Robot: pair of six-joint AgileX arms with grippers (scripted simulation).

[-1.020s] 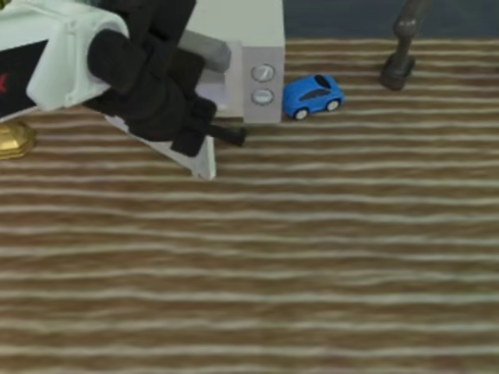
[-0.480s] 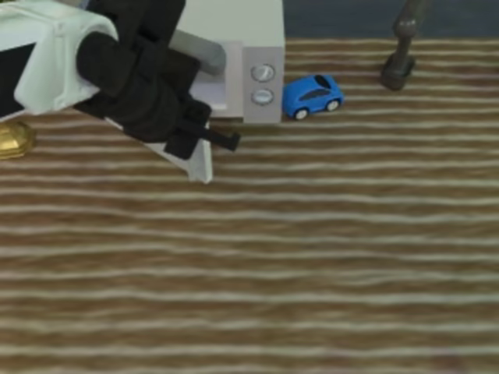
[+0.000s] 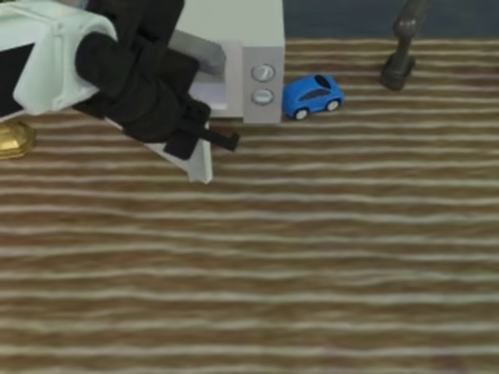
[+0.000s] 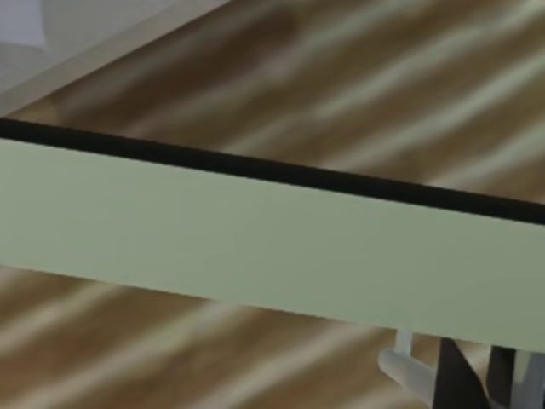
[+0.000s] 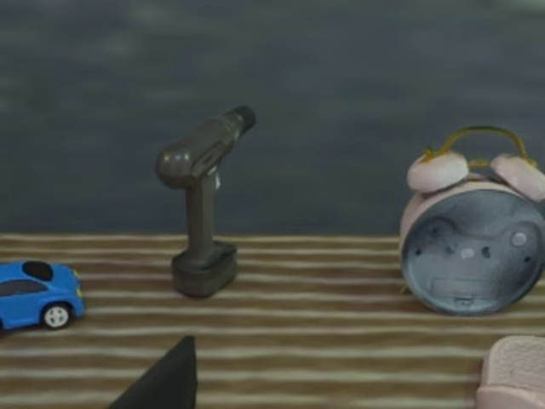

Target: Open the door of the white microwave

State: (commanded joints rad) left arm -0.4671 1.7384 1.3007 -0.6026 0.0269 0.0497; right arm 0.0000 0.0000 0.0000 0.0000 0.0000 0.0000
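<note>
Since a second ago the flat white door [image 3: 201, 160] has swung further out from the boxy white-grey microwave [image 3: 234, 47], its free edge drawing toward the top view's left; over the last half second almost nothing has shifted. The black two-finger left gripper [image 3: 207, 139] sits at that free edge, one finger pointing toward the right, but whether its fingers pinch the edge or stand apart I cannot tell.

To finish well, I judge the arm should follow the door's arc about its hinge, not pull straight, so the grip does not slip.

The microwave stands at the table's far edge, left of centre, its cavity open, its two-knob panel [image 3: 263, 84] beside a small blue toy car [image 3: 312, 96]. The left wrist view shows the door's pale edge with a dark rim. The right arm is parked out of the top view.
</note>
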